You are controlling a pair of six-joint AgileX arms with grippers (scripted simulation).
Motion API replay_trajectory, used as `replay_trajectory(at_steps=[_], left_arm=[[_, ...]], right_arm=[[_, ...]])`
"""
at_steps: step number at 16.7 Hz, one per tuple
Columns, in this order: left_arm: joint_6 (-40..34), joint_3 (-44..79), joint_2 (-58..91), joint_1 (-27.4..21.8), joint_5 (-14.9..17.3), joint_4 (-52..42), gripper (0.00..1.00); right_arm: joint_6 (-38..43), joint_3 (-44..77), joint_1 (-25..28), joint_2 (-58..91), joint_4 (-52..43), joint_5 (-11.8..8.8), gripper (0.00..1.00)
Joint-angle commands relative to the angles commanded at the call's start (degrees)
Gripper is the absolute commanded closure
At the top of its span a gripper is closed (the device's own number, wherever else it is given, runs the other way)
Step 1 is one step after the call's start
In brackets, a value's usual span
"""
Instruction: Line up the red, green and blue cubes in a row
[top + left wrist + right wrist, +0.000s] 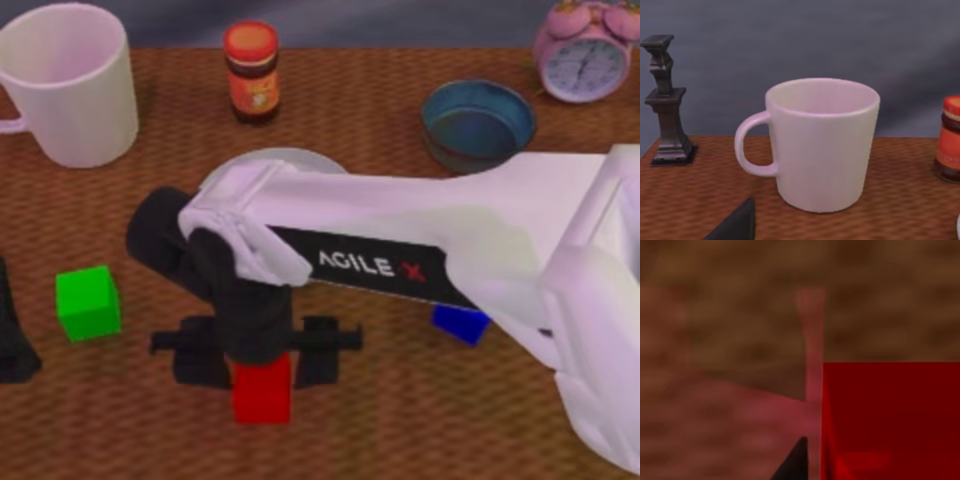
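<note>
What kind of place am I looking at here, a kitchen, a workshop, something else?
Most likely a rendered tabletop test scene, not a real room. Household bits stand on a woven brown table: a white mug, a pink alarm clock and a blue-grey bowl. The right gripper is at a red cube.

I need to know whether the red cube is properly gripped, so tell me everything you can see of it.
The small matte bright red cube sits on the brown woven table near the front edge, right of the green cube. The right pincer is directly over it, hiding its upper part; whether the fingers press it cannot be told. In the right wrist view the cube looks plain and unmarked, seen very close.
</note>
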Motion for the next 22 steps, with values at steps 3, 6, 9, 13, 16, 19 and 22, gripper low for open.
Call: replay_trajectory(at_steps=[3, 6, 9, 13, 16, 19, 22], left_arm=[[0.0, 0.0, 0.0, 0.0, 0.0, 0.0, 0.0], [0.0, 0.0, 0.0, 0.0, 0.0, 0.0, 0.0], [0.0, 0.0, 0.0, 0.0, 0.0, 0.0, 0.0], [0.0, 0.0, 0.0, 0.0, 0.0, 0.0, 0.0], [0.0, 0.0, 0.0, 0.0, 0.0, 0.0, 0.0], [0.0, 0.0, 0.0, 0.0, 0.0, 0.0, 0.0], [0.0, 0.0, 0.0, 0.0, 0.0, 0.0, 0.0]], right_arm=[[0.0, 0.0, 0.0, 0.0, 0.0, 0.0, 0.0], [0.0, 0.0, 0.0, 0.0, 0.0, 0.0, 0.0], [0.0, 0.0, 0.0, 0.0, 0.0, 0.0, 0.0], [-0.04, 2.22, 0.21, -0.4, -2.39, 0.03, 0.0], [0.11, 7.01, 0.4, -1.59, -8.89, -0.01, 0.0], [0.1, 10.74, 0.55, -2.7, -13.56, -0.04, 0.0], [0.07, 11.07, 0.55, -2.86, -13.9, -0.03, 0.0]])
